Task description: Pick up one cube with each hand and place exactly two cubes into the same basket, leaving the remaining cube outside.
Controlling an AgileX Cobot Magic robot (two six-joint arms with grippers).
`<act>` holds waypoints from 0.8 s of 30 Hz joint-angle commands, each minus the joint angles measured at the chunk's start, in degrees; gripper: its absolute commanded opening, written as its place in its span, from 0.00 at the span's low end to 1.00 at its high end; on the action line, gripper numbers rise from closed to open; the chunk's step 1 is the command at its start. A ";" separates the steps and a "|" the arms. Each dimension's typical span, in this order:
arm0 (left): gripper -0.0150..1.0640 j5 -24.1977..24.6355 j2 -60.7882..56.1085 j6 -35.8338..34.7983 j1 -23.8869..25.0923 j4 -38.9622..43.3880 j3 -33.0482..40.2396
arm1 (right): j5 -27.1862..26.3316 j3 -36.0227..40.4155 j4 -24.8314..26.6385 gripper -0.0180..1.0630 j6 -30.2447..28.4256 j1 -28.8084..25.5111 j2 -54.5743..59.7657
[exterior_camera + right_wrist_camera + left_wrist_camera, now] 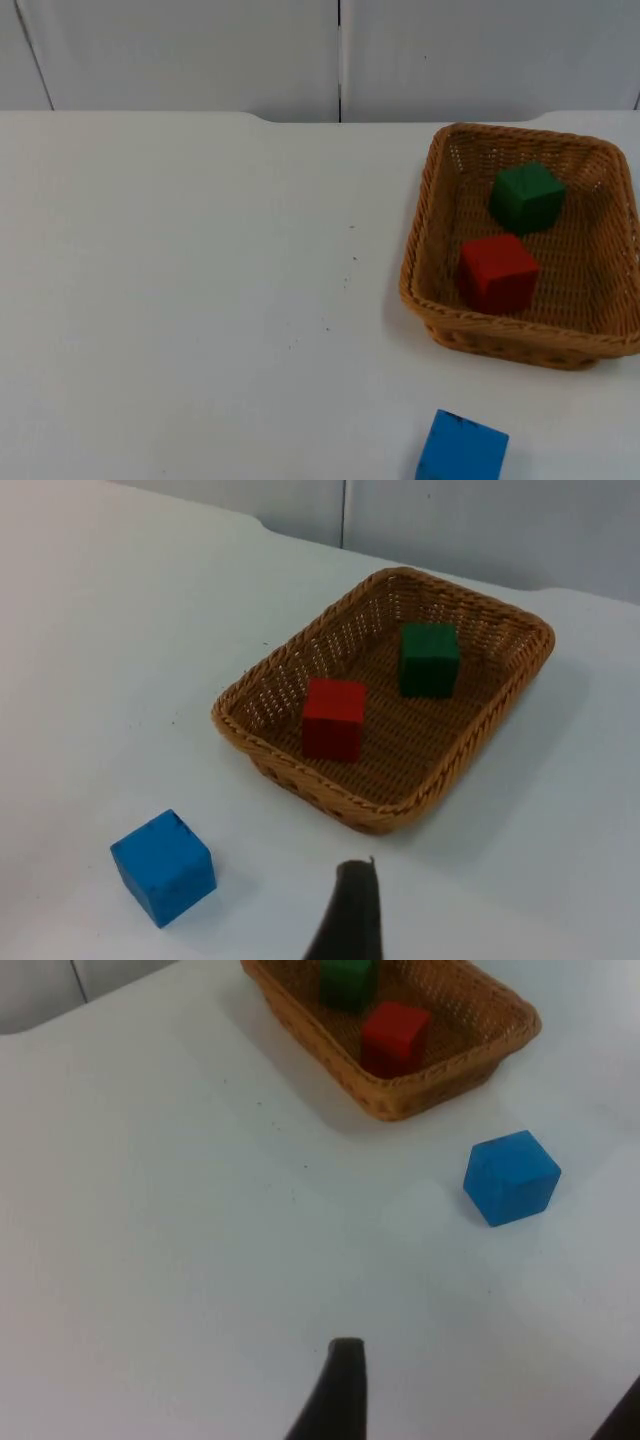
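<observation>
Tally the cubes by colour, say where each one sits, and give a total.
green cube: 1, in the basket
red cube: 1, in the basket
blue cube: 1, on the table outside it
Total: 3 cubes

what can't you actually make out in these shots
- Blue cube: its near side is cut off by the top view's lower edge.
- Basket: its right rim runs off the top view's right edge.
- Green cube: its upper part is cut off in the left wrist view.
- Red cube: its lower far faces are hidden by its own body and the basket wall.
</observation>
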 commanded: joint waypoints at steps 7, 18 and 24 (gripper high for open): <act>0.74 -2.08 -0.20 -0.27 0.12 -0.42 1.29 | 1.85 1.34 -2.45 0.66 1.25 -0.07 -0.21; 0.74 -2.08 -0.20 -0.27 0.12 -0.05 1.29 | 1.85 1.34 -2.62 0.66 1.60 -0.07 -0.21; 0.74 -2.08 -0.20 -0.27 0.12 -0.05 1.29 | 1.85 1.34 -2.32 0.66 1.56 -0.07 -0.21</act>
